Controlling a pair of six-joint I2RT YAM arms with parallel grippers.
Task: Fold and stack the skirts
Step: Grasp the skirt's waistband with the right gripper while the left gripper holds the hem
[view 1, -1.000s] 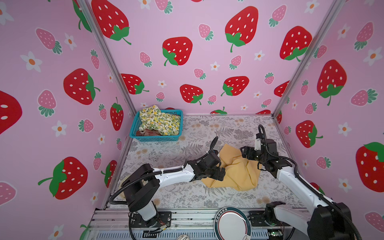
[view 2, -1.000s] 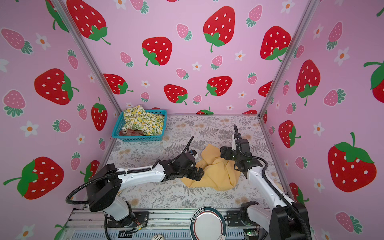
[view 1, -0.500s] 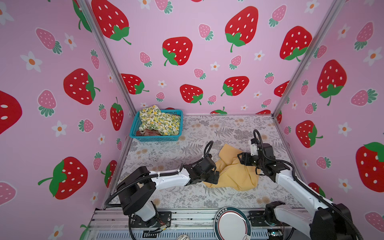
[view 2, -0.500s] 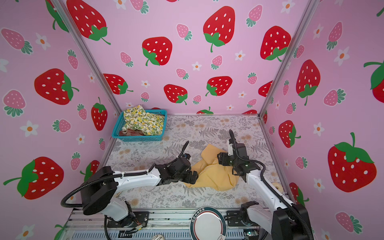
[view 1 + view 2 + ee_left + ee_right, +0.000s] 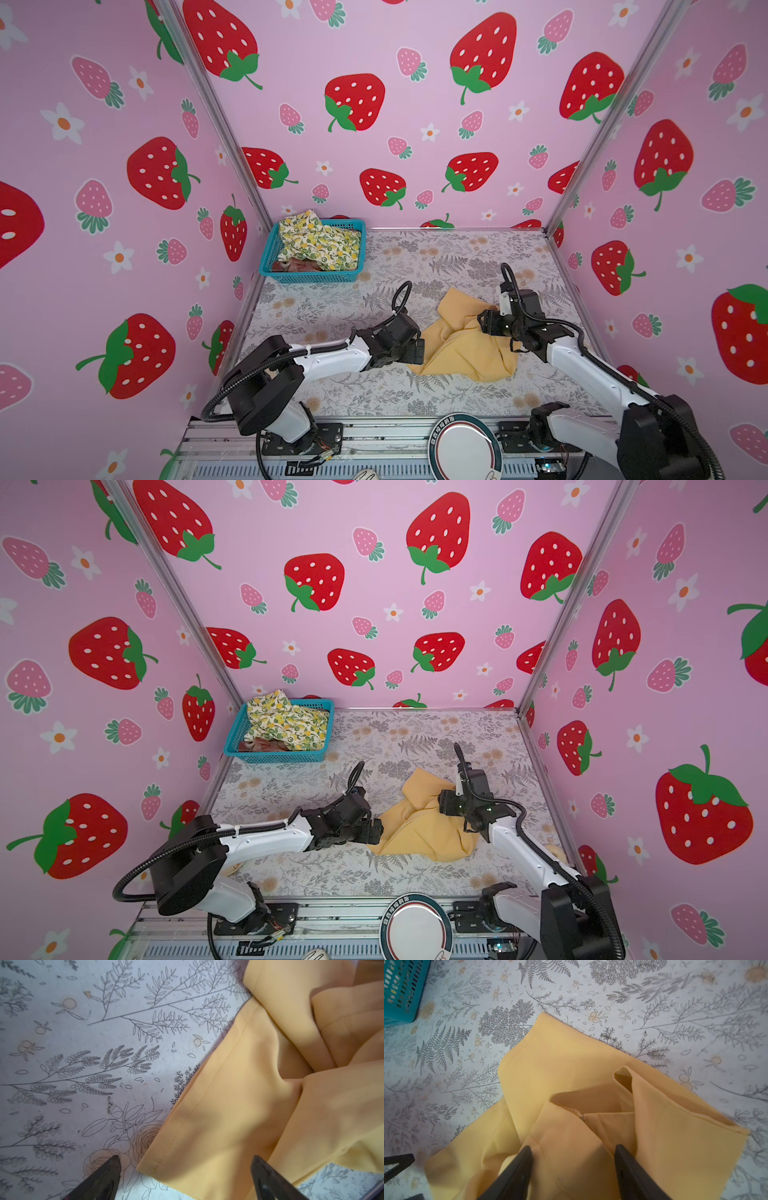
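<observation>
The mustard-yellow skirt (image 5: 461, 345) (image 5: 419, 829) lies crumpled on the floral table mat between both arms. My left gripper (image 5: 419, 351) (image 5: 376, 831) (image 5: 187, 1165) is open, low at the skirt's near-left hemmed corner (image 5: 153, 1169), with that corner between its jaws. My right gripper (image 5: 482, 322) (image 5: 441, 802) (image 5: 573, 1148) has its jaws partly apart, straddling a raised fold (image 5: 571, 1136) on the skirt's right side. The lemon-print skirt (image 5: 320, 245) (image 5: 286, 725) lies on top of the red-brown plaid skirt (image 5: 297, 264) (image 5: 266, 744) in the basket.
The teal mesh basket (image 5: 311, 277) (image 5: 274, 757) (image 5: 400, 991) stands at the back left corner. Pink strawberry walls close off the left, back and right. A round white disc (image 5: 465, 449) sits on the front rail. Bare mat (image 5: 436, 257) lies behind the yellow skirt.
My right gripper has come down onto the yellow skirt and its jaws have narrowed around a fold. The left gripper has slid slightly toward the skirt's near-left corner, still wide.
</observation>
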